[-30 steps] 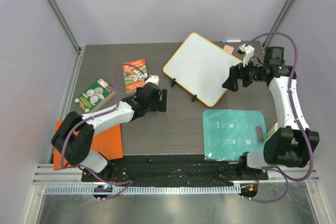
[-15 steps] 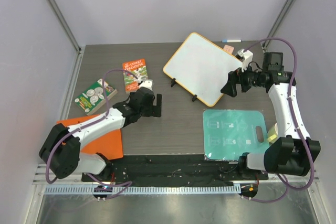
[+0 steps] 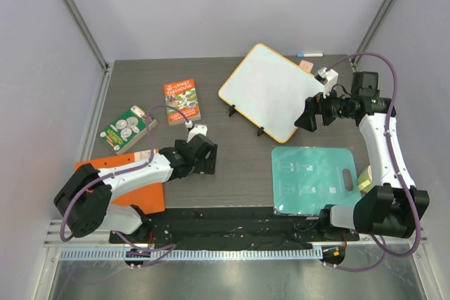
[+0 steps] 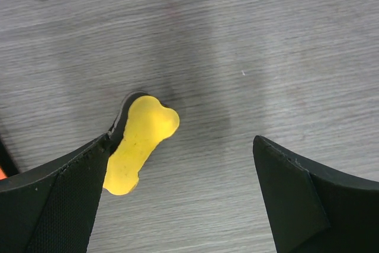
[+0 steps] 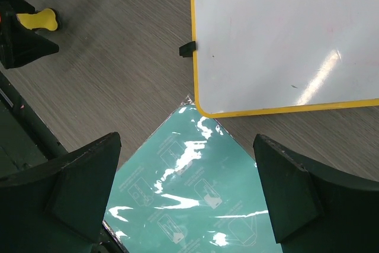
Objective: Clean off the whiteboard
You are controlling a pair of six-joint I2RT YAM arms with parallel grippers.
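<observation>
The whiteboard (image 3: pixel 271 93), white with an orange-yellow rim and black stand feet, stands at the back middle-right of the table; it also fills the top of the right wrist view (image 5: pixel 284 34), with faint pink marks. My right gripper (image 3: pixel 307 119) is open and empty, hovering at the board's near right corner, above the teal mat's corner (image 5: pixel 187 140). My left gripper (image 3: pixel 204 156) is open and low over bare table (image 4: pixel 183 146). A small yellow bone-shaped object (image 4: pixel 141 143) lies just beside its left finger and also shows in the right wrist view (image 5: pixel 38 21).
A teal mat (image 3: pixel 313 179) with a handle hole lies near right. Two books (image 3: pixel 181 101) (image 3: pixel 126 128) lie at the left, an orange sheet (image 3: pixel 119 184) at the near left. A marker (image 3: pixel 309 55) and a small pink block (image 3: pixel 306 64) lie behind the board.
My left gripper has drawn back toward the near edge, away from the board's stand. My right gripper has shifted only slightly beside the board's corner.
</observation>
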